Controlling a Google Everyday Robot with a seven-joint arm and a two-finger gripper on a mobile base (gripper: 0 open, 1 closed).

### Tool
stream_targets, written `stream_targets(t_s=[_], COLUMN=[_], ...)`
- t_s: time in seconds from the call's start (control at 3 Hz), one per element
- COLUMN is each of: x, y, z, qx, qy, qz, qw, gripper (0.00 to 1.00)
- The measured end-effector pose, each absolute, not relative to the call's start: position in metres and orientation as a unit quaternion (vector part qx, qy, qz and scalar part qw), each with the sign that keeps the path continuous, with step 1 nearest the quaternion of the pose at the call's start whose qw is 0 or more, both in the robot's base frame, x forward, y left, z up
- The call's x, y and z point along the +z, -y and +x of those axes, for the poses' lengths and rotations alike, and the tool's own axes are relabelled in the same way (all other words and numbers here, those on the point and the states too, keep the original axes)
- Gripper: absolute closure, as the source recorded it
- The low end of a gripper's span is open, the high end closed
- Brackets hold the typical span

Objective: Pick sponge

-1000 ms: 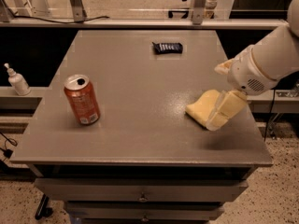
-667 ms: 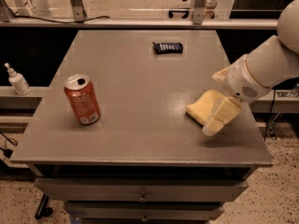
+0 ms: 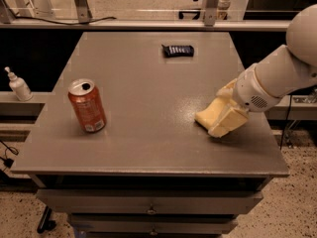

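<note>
The sponge [image 3: 206, 115] is a pale yellow foam pad lying on the grey table [image 3: 148, 108] near its right edge. My gripper [image 3: 225, 122] comes in from the right on a white arm [image 3: 277, 76] and is down on the sponge's right part, hiding much of it. Only the sponge's left end shows clearly. The sponge rests on the tabletop.
An orange soda can [image 3: 87, 106] stands upright on the table's left side. A small black object [image 3: 178, 50] lies at the far middle. A white pump bottle [image 3: 19, 85] sits on a ledge to the left. Drawers run below the table's front edge.
My gripper has come down and forward over the sponge, covering more of it. The sponge stays in about the same place on the table.
</note>
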State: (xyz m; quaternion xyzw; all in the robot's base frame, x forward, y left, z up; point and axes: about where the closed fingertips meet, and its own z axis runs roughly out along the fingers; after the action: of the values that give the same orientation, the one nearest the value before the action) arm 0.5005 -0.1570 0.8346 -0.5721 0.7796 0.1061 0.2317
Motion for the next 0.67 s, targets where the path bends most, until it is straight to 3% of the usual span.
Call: stream_targets(t_s=[0.67], x=[0.862], y=[0.146], z=[0.504], qx=[0.105], qy=[-0.773], qz=[-0.571], qw=[0.255], gripper=[0.88])
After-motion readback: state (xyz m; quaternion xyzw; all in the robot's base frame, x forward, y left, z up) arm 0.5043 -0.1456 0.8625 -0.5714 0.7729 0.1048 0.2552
